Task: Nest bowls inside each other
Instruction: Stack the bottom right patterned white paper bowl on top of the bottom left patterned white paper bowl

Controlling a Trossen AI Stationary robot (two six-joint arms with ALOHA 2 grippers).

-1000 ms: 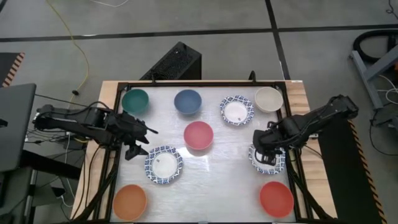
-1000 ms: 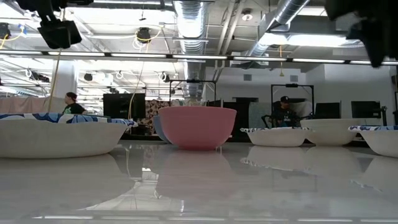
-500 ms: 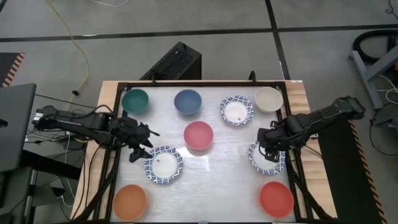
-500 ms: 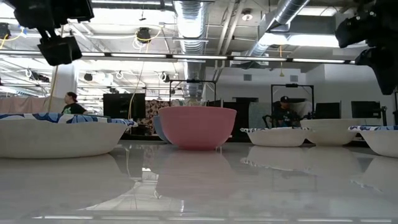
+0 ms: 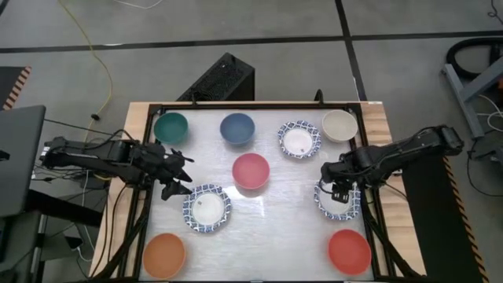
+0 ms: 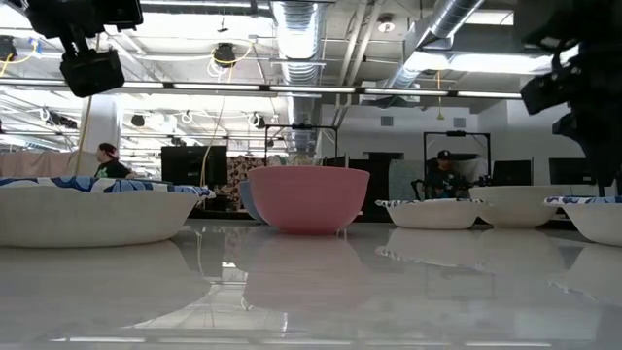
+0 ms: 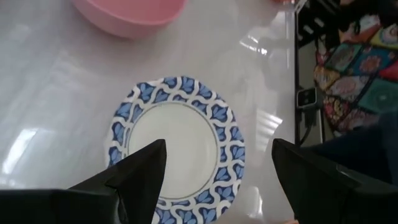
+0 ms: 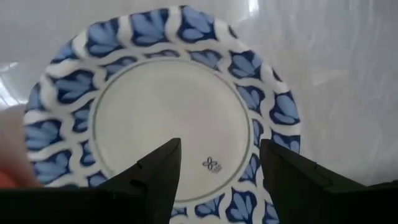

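Hovering lower now, both claws gape: left claw (image 5: 178, 179) nearing a patterned bowl (image 5: 207, 208), right claw (image 5: 338, 189) over another (image 8: 163, 112); nesting unstarted.

Open white tabletop (image 5: 279, 236) runs wide between the round orange bowl (image 5: 164, 254) and the round red bowl (image 5: 349, 251). The plain pink bowl (image 5: 251, 170) sits mid-table, with clear lanes on either side of it. A back row of teal bowl (image 5: 170, 127), dark blue bowl (image 5: 237, 128), blue-patterned white bowl (image 5: 299, 140) and cream bowl (image 5: 339, 125) leaves only narrow gaps. The black frame rail (image 5: 147, 228) hems both sides.
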